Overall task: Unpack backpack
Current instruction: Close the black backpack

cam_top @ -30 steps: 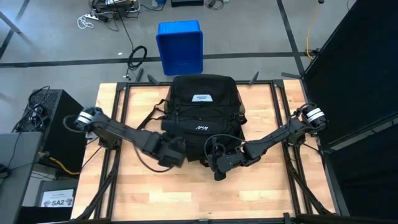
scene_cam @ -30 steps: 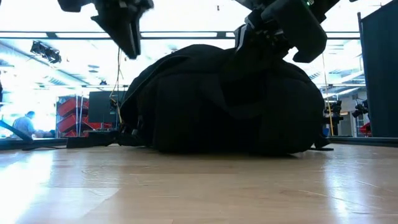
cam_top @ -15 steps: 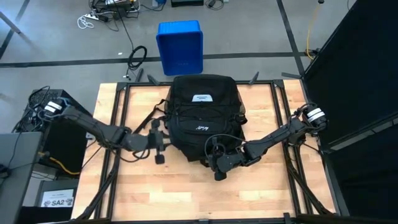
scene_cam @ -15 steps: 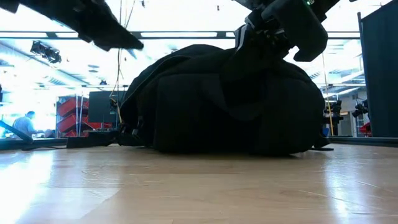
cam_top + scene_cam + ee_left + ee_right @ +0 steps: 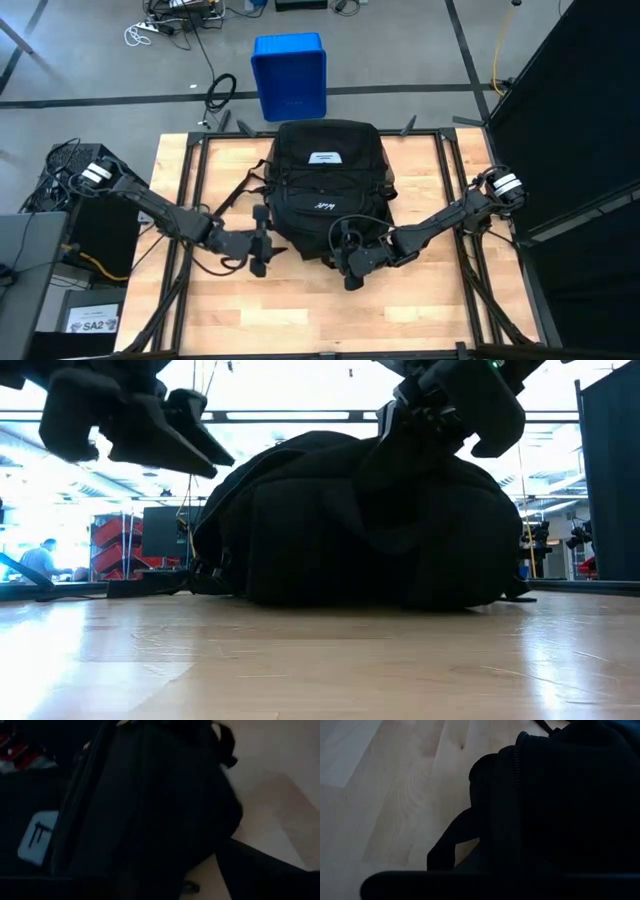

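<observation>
Backpack [image 5: 325, 190] fabric is judged soft and floppy; a zipper pull suits gripping. It lies mid-table [image 5: 410, 320]. Left hand [image 5: 262, 243], at its 8 o'clock, is spread wide, empty; right hand [image 5: 349, 262], at 6 o'clock, is closed.

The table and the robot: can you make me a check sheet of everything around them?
Surface: wooden table, bare around the bag.
Job's things: black backpack lying flat at the table's middle, white label up.
Clutter: nothing seen on the table.
Grippers: left tool open beside the backpack's left side; right tool shut at the backpack's near edge.
Cables: loose cable on the floor beyond the table.
Surroundings: blue bin on the floor behind the table; a person far off.
</observation>
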Action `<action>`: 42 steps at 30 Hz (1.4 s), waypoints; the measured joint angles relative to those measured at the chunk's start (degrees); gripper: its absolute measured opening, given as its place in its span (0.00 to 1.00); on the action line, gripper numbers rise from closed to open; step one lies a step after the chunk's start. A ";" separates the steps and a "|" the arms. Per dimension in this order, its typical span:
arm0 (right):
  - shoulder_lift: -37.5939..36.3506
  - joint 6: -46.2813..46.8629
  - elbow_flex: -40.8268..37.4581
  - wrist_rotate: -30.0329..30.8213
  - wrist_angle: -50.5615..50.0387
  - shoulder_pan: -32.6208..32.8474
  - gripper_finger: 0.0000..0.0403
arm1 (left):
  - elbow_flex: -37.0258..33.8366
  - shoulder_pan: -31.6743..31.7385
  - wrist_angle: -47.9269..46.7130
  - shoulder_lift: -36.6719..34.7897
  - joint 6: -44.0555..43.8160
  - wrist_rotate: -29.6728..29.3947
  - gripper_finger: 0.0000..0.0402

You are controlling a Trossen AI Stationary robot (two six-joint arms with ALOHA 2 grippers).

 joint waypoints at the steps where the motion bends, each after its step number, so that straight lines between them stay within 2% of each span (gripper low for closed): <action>1: 0.00 0.00 0.00 0.00 0.05 -0.13 0.00 | 0.55 -0.17 -0.13 0.40 1.02 -0.08 0.60; 6: 0.00 1.03 0.00 -0.09 0.10 -0.64 0.00 | 3.56 -1.29 -2.80 4.23 6.07 -5.54 0.74; 11: 0.00 1.03 0.00 -0.33 0.36 -0.76 0.00 | 5.35 -1.82 -10.01 8.49 6.99 -17.83 0.81; 15: -0.20 1.03 0.00 -0.76 0.38 -0.83 0.00 | 5.33 -1.34 -9.83 10.75 6.67 -21.08 0.82; 24: -0.20 0.83 0.00 -1.64 0.79 -0.89 0.00 | 5.33 0.44 -8.51 11.38 6.79 -35.91 0.79; 28: -0.20 0.28 0.02 -2.61 0.75 -0.89 0.00 | 5.30 3.02 -7.94 11.38 6.82 -36.69 0.75; 31: -0.20 -0.24 0.02 -2.77 0.75 -0.89 0.00 | 5.30 5.34 -4.98 11.38 6.81 -36.65 0.68; 34: -0.41 -0.66 0.04 -2.90 0.58 -0.89 0.00 | 5.30 7.48 -1.78 11.38 6.84 -36.50 0.56; 37: -1.18 -0.79 1.02 -2.98 -1.47 -0.76 0.00 | 5.30 9.15 1.53 11.38 8.22 -36.01 0.36; 40: -1.93 -1.06 4.23 -2.79 -6.31 -0.48 0.00 | 5.39 9.89 4.90 11.38 12.07 -33.90 0.09; 42: -2.03 -1.72 7.22 -2.65 -10.79 -0.15 0.00 | 6.44 9.91 5.98 11.38 15.11 -33.73 0.03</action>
